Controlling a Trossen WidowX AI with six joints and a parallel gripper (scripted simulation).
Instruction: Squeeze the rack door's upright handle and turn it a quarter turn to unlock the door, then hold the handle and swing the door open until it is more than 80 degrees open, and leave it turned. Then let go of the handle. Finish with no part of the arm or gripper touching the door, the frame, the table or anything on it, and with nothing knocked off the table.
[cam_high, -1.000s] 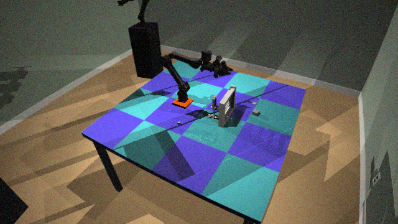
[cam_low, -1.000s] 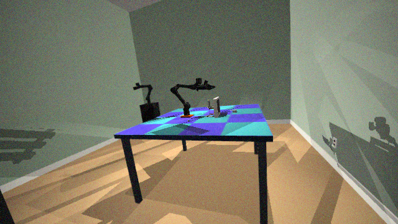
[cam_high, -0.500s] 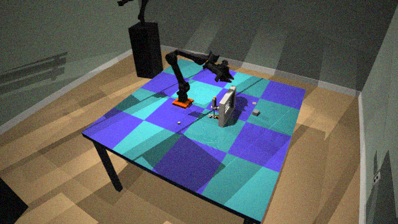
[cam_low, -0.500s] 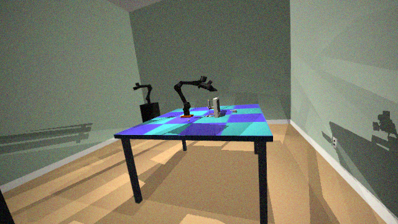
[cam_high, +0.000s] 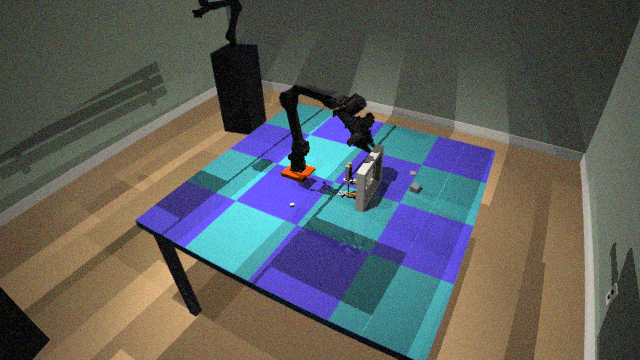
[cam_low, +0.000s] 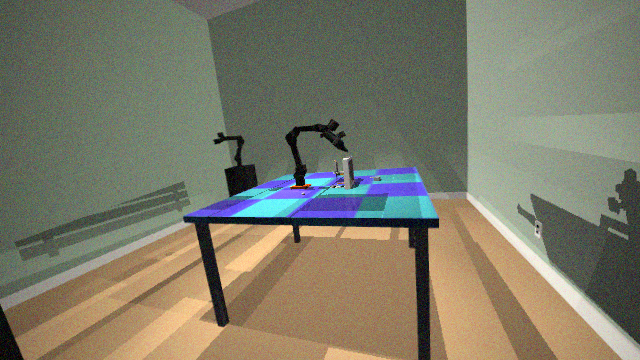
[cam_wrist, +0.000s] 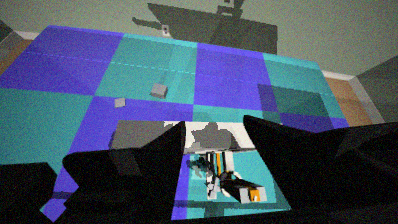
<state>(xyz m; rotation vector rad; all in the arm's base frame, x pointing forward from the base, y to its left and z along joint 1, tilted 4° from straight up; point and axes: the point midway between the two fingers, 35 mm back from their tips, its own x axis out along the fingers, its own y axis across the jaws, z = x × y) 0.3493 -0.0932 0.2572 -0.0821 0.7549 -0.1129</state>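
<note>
The gripper (cam_high: 371, 149) (cam_low: 345, 150) (cam_wrist: 214, 122) stands part-way open, its two fingers apart with nothing clamped between them. In the top view the black arm (cam_high: 295, 120) (cam_low: 296, 155) rises from its orange base plate (cam_high: 309, 171) (cam_low: 308, 186), bends at a high elbow, reaches across toward the pale rack frame (cam_high: 361, 192) (cam_low: 348, 172) (cam_wrist: 240, 137) and tips its wrist steeply down, the fingertips by the frame's far upper corner; whether they touch it cannot be told from here. The upright handle (cam_high: 348, 172) (cam_low: 336, 167) (cam_wrist: 252, 194) stands on the side of the frame that faces the arm's base, outside the gripper. Beyond the frame lie a grey block (cam_high: 415, 188) (cam_low: 377, 178) (cam_wrist: 159, 90) and a smaller block (cam_high: 413, 173) (cam_wrist: 119, 102), and a small white piece (cam_high: 292, 205) (cam_low: 303, 193) lies on the base's side. In the exterior view the upper arm stands nearly upright, the forearm runs almost level, and the hand slopes down and forward, its tips just above the frame's top, higher than the handle. In the wrist view the dark fingers come in from both sides, the frame's pale top edge showing between them; the handle, with its orange end, appears lower down, beneath that edge. How far the door is turned open is too small to tell.
</note>
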